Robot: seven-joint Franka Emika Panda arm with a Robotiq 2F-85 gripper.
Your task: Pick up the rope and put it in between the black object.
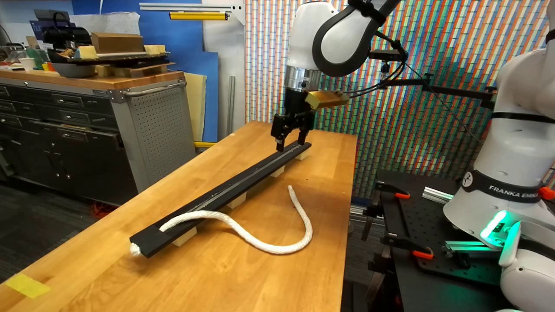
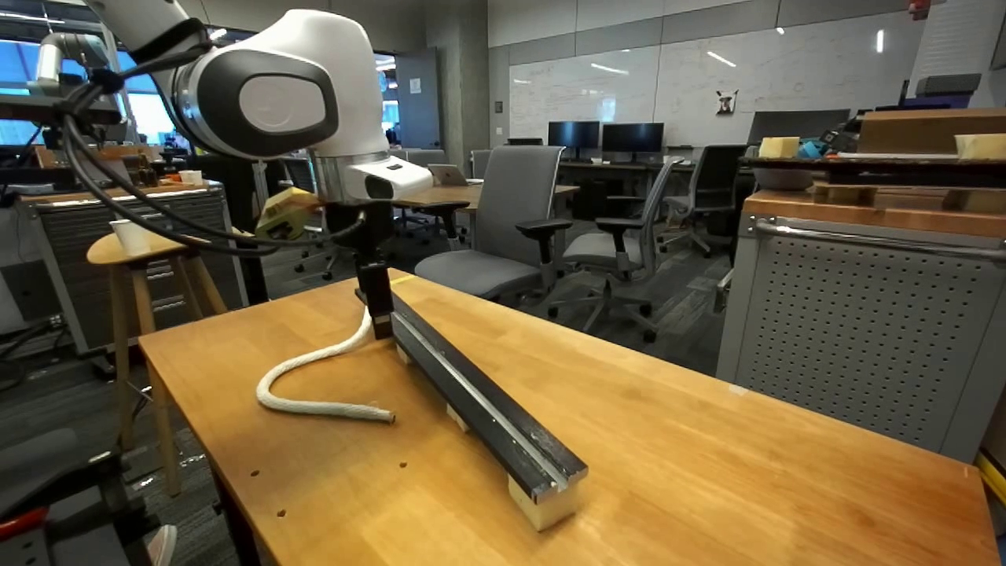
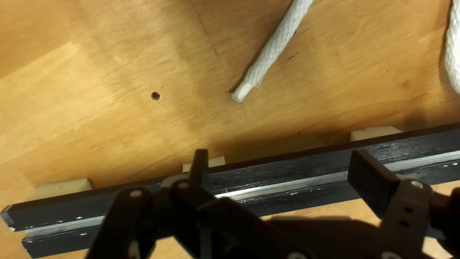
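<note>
In both exterior views the white arm (image 1: pixel 343 41) slanted in from the upper edge and bent above the wrist (image 1: pixel 302 78), so that the gripper (image 1: pixel 291 144) pointed nearly straight down. Its two dark fingers (image 3: pixel 372 181) stood wide apart and reached into the wrist view from its lower edge. The base (image 1: pixel 498 182) stood upright, a green light (image 1: pixel 493 223) glowing low on it.

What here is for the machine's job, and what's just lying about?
For the job: white rope, grooved black bar, pale blocks propping the bar, open gripper.

Just lying about: brown box, white cup, grey office chairs.
</note>
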